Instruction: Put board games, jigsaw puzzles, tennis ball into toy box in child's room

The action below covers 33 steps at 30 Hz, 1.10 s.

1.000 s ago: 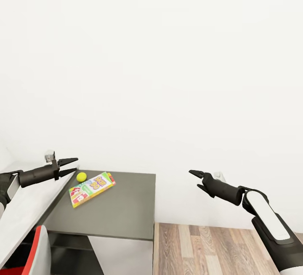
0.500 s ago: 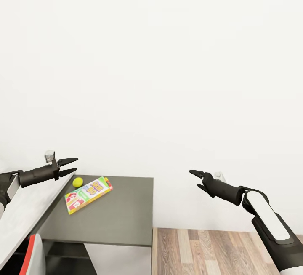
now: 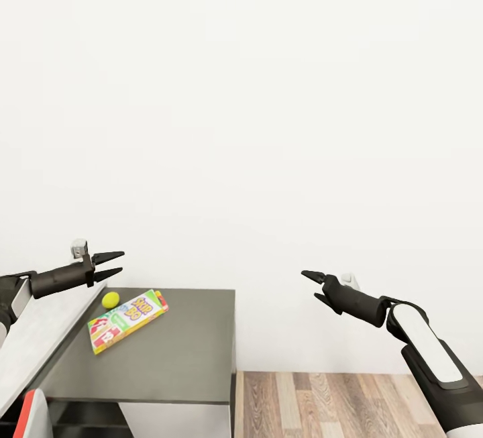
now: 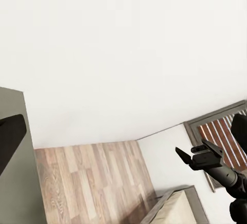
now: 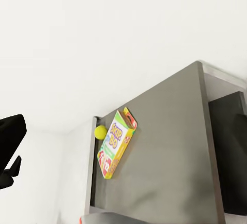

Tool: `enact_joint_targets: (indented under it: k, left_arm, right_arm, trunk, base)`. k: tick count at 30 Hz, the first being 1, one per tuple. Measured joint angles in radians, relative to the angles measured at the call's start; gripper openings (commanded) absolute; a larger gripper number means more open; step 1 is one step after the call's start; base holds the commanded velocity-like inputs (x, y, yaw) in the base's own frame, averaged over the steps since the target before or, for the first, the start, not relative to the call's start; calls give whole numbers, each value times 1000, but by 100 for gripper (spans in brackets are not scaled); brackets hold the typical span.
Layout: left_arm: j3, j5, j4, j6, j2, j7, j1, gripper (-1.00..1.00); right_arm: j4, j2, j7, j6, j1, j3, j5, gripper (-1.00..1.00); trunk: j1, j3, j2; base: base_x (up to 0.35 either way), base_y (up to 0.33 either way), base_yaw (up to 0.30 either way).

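Hovering: left fingers (image 3: 115, 264) parted, empty | right fingers (image 3: 310, 286) parted, empty

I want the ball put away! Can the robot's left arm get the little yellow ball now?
Probably yes. The left claw is open and empty, up in the air above the tennis ball, which lies beside the board game, nothing between.

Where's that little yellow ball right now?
In the head view the tennis ball sits low on the left, on the dark grey table near the wall, right beside the far corner of the colourful board game.
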Motion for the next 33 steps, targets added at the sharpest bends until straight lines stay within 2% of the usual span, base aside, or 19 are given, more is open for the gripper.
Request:
enact_joint_targets:
  k: [18, 33]
  left_arm:
    - [0, 0, 0, 0, 0, 1, 0, 100]
    - [0, 0, 0, 0, 0, 0, 0, 100]
  right_arm:
    - [-2, 0, 0, 0, 0, 1, -1, 100]
    - [-8, 0, 0, 0, 0, 1, -1, 100]
  trunk:
    - [0, 27, -1]
    - [0, 51, -1]
  base:
    - [81, 18, -64]
    - [11, 0, -65]
